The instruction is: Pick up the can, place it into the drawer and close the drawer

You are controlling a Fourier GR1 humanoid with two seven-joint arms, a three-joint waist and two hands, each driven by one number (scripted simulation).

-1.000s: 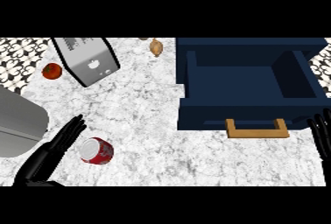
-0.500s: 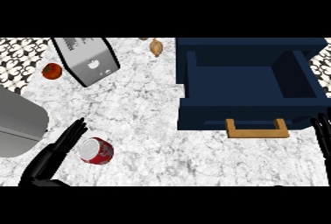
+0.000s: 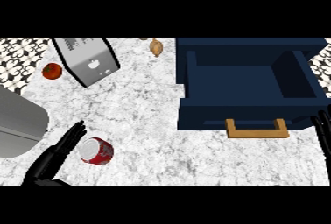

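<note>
As the can (image 3: 97,150) stood upright on the worktop (image 3: 149,109), well apart from the open drawer (image 3: 249,85), the left hand (image 3: 61,151) stood beside it, fingers straight. Light, rigid, probably slick; best wrapped round its middle. The right hand (image 3: 322,131) rested open.

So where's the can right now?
In the head view the can stands on the counter at lower left, right beside the left hand, well left of the open drawer.
</note>
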